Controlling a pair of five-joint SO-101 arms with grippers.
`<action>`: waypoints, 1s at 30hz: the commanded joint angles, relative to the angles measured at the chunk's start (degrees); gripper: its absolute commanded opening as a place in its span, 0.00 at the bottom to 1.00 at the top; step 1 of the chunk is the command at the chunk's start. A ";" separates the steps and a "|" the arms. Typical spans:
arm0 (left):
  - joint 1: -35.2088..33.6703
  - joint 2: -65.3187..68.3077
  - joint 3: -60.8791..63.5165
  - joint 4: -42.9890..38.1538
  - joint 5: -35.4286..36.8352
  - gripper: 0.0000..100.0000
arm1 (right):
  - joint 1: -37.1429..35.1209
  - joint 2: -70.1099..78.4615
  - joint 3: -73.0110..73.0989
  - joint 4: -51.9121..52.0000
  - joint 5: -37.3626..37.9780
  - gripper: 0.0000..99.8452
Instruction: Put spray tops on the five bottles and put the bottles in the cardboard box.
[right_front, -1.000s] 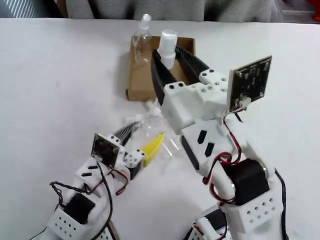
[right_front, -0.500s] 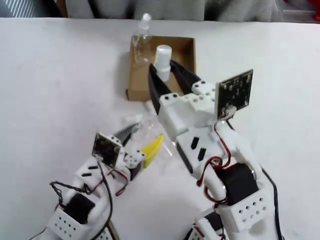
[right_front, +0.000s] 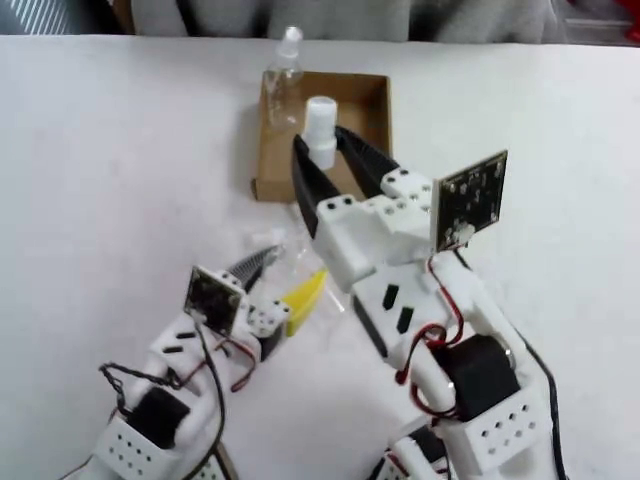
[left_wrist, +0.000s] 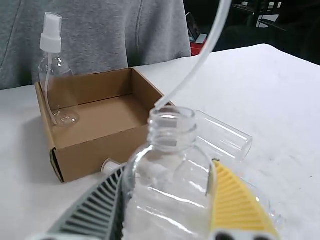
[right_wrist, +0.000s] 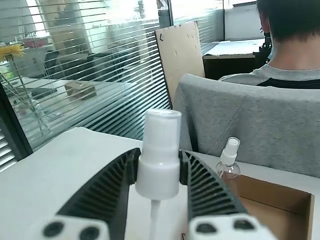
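My right gripper (right_front: 322, 140) is shut on a white spray top (right_front: 320, 125) and holds it over the near part of the cardboard box (right_front: 370, 95). In the right wrist view the spray top (right_wrist: 159, 150) sits between the black fingers (right_wrist: 112, 192). Its thin tube (left_wrist: 200, 55) slants down and ends at the rim of an open clear bottle (left_wrist: 170, 150). My left gripper (right_front: 290, 265) is shut on that bottle (right_front: 290, 255), upright, just in front of the box. A capped bottle (right_front: 283, 70) stands in the box's far left corner.
A second uncapped clear bottle (left_wrist: 220, 135) lies on its side on the table right behind the held one. The box (left_wrist: 95, 125) holds the capped bottle (left_wrist: 55, 75) against its far wall. White table (right_front: 120, 180) lies bare to the left.
My right gripper has carried the spray top down and back from over the box's middle toward the bottle in my left gripper. The left arm has stayed still.
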 joint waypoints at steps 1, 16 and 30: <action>0.66 -1.36 -0.18 0.00 -0.35 0.11 | -0.22 -0.04 -2.99 -1.01 0.09 0.02; 0.66 -1.36 -0.18 0.00 -0.35 0.11 | -0.13 -0.04 -6.24 -0.40 0.18 0.02; 0.66 -1.36 -0.18 0.00 -0.35 0.11 | -0.13 1.63 -6.24 1.01 0.18 0.02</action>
